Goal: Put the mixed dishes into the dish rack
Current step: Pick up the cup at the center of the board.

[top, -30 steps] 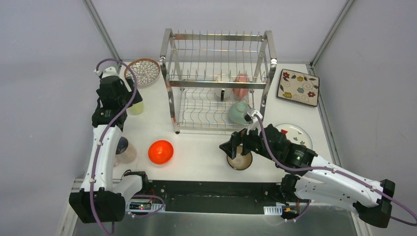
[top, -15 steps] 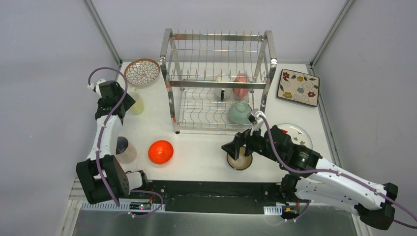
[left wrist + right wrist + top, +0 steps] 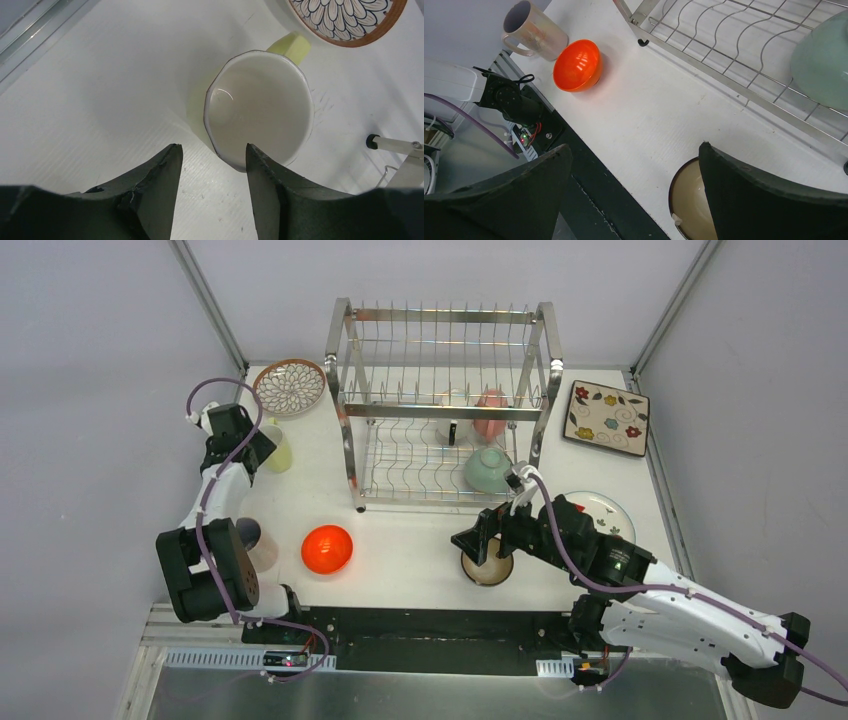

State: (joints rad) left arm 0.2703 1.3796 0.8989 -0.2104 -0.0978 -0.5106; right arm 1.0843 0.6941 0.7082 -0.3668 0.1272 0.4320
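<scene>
1. left wrist: left gripper (image 3: pixel 212 148) jaws part-open, straddling the yellow cup's (image 3: pixel 260 110) near rim; cup on surface (image 3: pixel 100 75) beside petal plate (image 3: pixel 350 20).
2. right gripper (image 3: pixel 634 149) jaws wide open above brown bowl (image 3: pixel 689 200), before dish rack (image 3: pixel 445 410).

Colours: petal plate (image 3: pixel 289 386) white, dark petal outlines, brown rim. Tall cup (image 3: pixel 260 110) pale yellow-green outside, white inside. Orange bowl (image 3: pixel 327 549) bright and glossy. Brown bowl (image 3: pixel 487 568) dark rim, cream inside. Rack (image 3: pixel 440 315) shiny steel; in it a mint bowl (image 3: pixel 487 469) and a pink cup (image 3: pixel 490 415). Square plate (image 3: pixel 606 418) cream, red/yellow/blue flowers, dark edge. Mug (image 3: pixel 534 30) pearly pink-grey, dark inside. Table (image 3: pixel 420 540) white.
</scene>
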